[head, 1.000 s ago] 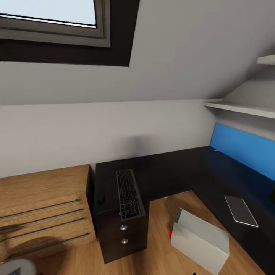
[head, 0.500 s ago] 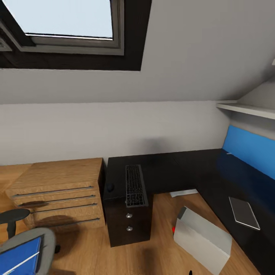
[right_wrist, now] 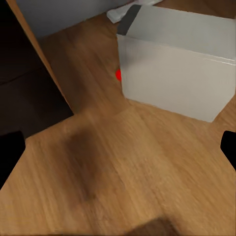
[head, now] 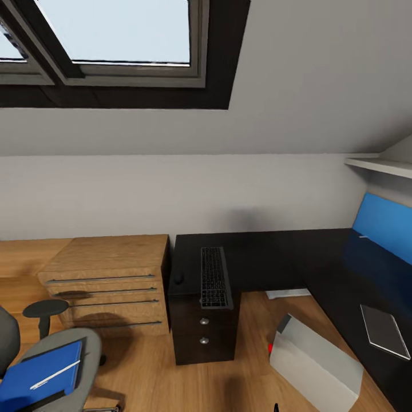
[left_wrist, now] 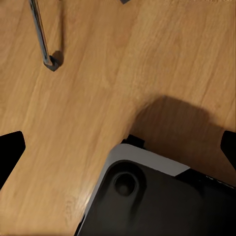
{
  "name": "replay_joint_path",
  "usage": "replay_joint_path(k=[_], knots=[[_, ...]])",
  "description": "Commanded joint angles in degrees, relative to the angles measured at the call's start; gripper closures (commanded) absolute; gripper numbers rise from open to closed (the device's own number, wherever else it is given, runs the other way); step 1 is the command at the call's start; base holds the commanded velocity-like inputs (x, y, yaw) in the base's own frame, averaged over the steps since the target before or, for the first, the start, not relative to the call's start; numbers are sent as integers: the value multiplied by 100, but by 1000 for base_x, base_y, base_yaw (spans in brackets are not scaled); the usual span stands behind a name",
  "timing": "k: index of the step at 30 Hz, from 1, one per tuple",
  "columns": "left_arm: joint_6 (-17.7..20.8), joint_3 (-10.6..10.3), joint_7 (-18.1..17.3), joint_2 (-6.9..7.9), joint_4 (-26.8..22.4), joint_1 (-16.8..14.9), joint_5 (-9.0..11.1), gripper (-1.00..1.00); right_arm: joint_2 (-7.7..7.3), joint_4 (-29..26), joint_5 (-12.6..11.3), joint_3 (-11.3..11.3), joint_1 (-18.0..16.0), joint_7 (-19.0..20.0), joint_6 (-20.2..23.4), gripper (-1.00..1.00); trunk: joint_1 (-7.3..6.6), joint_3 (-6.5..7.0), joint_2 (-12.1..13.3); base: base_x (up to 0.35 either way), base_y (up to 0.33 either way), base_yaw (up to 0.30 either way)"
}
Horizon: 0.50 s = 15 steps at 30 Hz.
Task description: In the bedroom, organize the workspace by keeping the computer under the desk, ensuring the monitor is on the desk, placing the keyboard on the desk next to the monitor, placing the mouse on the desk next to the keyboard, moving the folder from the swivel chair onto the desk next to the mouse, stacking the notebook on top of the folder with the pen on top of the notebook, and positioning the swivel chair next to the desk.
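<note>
The black L-shaped desk (head: 257, 254) stands against the wall with the dark keyboard (head: 214, 284) lying lengthwise on its left end and a small dark mouse (head: 179, 278) beside it. The pale grey computer (head: 317, 366) (right_wrist: 182, 73) sits on the floor in the desk's inner corner, red mark (right_wrist: 118, 74) on its front. At lower left is the swivel chair (head: 86, 349) carrying the blue folder (head: 34, 383) with a thin white pen (head: 55, 375) on top. My left gripper (left_wrist: 118, 150) and right gripper (right_wrist: 118, 147) are open over the wooden floor, holding nothing. The monitor is out of view.
A light wooden drawer cabinet (head: 109, 269) adjoins the desk's left side. A flat grey slab (head: 384, 331) lies on the desk's right wing below a blue wall panel (head: 382, 226). A white sheet (head: 288, 293) lies under the desk. A chrome chair leg (left_wrist: 42, 34) crosses the floor.
The whole view has shifted as the camera moved back and turned left; the chair with the folder has come further into view. The desk's things have not moved.
</note>
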Motion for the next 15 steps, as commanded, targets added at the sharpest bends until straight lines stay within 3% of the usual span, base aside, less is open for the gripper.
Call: replay_joint_path(k=[1, 3, 5, 12, 15], knots=[[-33, -49, 29, 8, -13, -5, 62, -100, -4, 9, 94, 48, -5, -55, -9, -100, -21, 8, 33, -2, -1, 31], [6, -48, 16, 21, -262, -10, 60, -100, -70, 5, 516, 52, -1, -76, -6, -100, -65, 44, 113, -1, -1, 14], [51, -42, 12, 38, -361, -19, 75, -100, -82, 4, 627, 49, -1, -87, -1, -100, -109, 80, 193, 0, 0, 5], [172, -49, -384, 32, -228, -29, 58, -100, -95, -29, 703, 20, 0, -82, -20, -100, -262, 206, 474, 0, 0, 1], [-140, -45, -582, 46, -103, -30, 49, -100, -93, -45, 726, 30, 0, -75, -42, -100, -328, 260, 594, 0, 0, 0]])
